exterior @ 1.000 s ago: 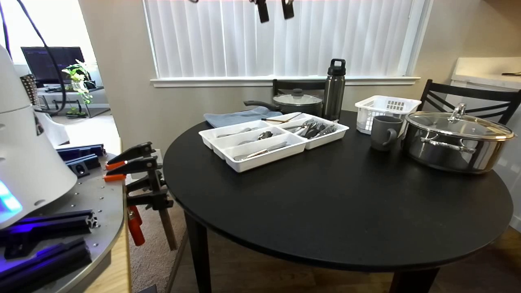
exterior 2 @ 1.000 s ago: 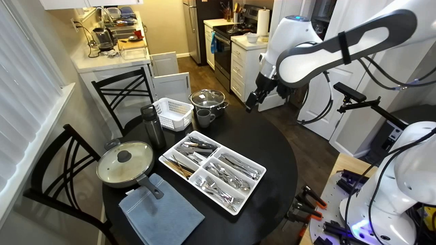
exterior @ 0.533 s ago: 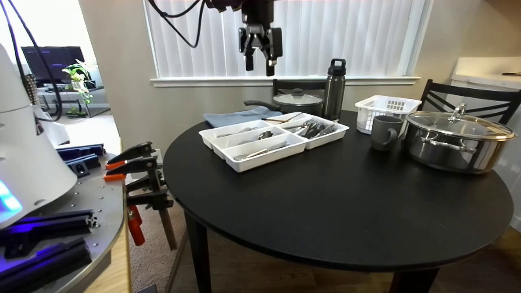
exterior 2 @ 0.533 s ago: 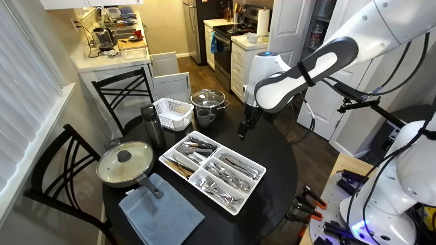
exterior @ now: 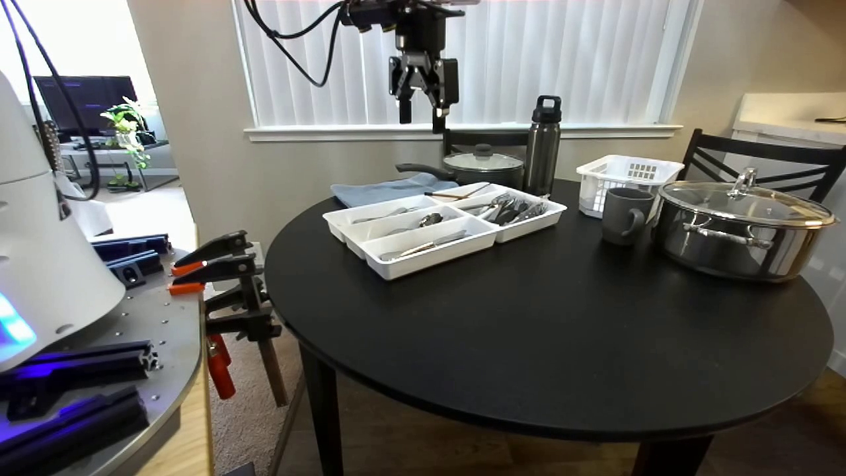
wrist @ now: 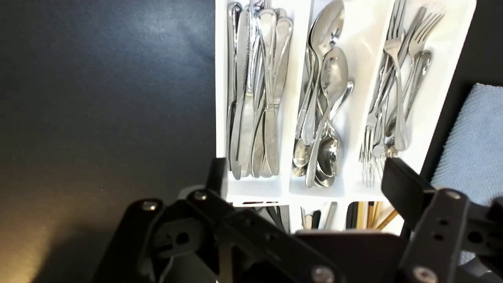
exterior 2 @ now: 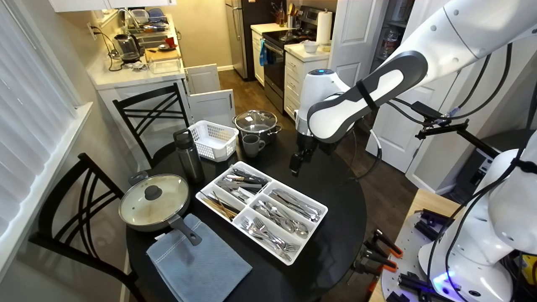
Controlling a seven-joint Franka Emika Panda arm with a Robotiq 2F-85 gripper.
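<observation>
The cutlery tray [exterior: 439,254] lies mid-frame in an exterior view, on the black table [exterior: 562,330]; the gripper [exterior: 422,118] hangs well apart from it at upper centre, jaws spread. Across the wrist view's upper right, 3 compartments [wrist: 363,39] hold knives [wrist: 248,114], spoons [wrist: 333,78] and forks [wrist: 399,92], a blue cloth [wrist: 475,145] lying at the right edge.

No lettering, brand, number or sign (wrist view included) can be read.
</observation>
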